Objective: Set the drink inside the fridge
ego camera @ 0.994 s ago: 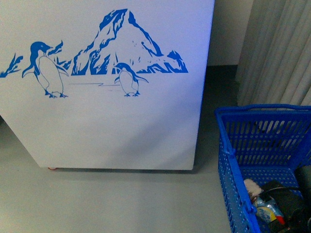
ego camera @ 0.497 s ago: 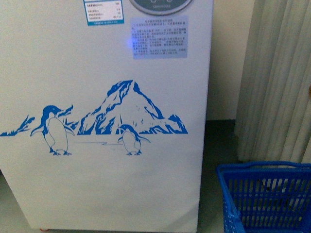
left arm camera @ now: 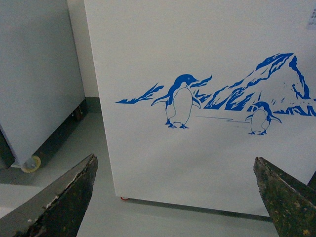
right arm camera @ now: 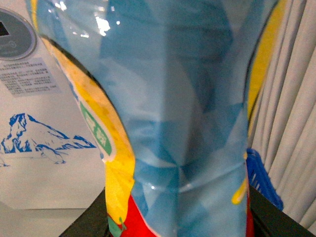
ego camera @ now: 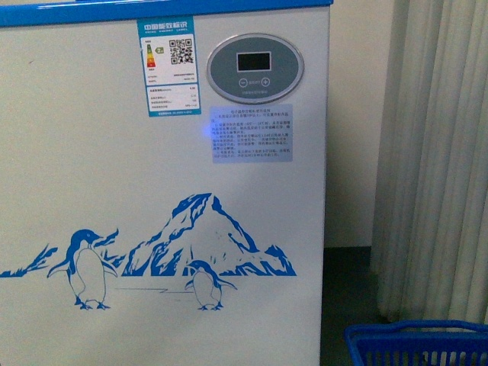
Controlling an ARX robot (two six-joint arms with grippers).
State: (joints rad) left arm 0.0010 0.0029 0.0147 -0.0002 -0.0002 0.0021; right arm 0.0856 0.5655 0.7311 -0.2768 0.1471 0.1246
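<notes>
As only its wrist view shows, right gripper (right arm camera: 180, 222) clamps drink (right arm camera: 173, 98) | left gripper (left arm camera: 174, 163) spread

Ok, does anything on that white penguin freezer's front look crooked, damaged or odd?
Nothing stands out. The white penguin-decal freezer shows no dents; its energy label and notice sticker sit straight. Only a small blue glow beside the notice, cause unclear.

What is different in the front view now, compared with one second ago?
The front camera's view rose: the penguin decal on the fridge slid down the picture, the display panel and blue top rim came into sight, and the blue basket sank to the bottom edge, its contents gone from view. Fridge, basket and curtain themselves look unmoved.
</notes>
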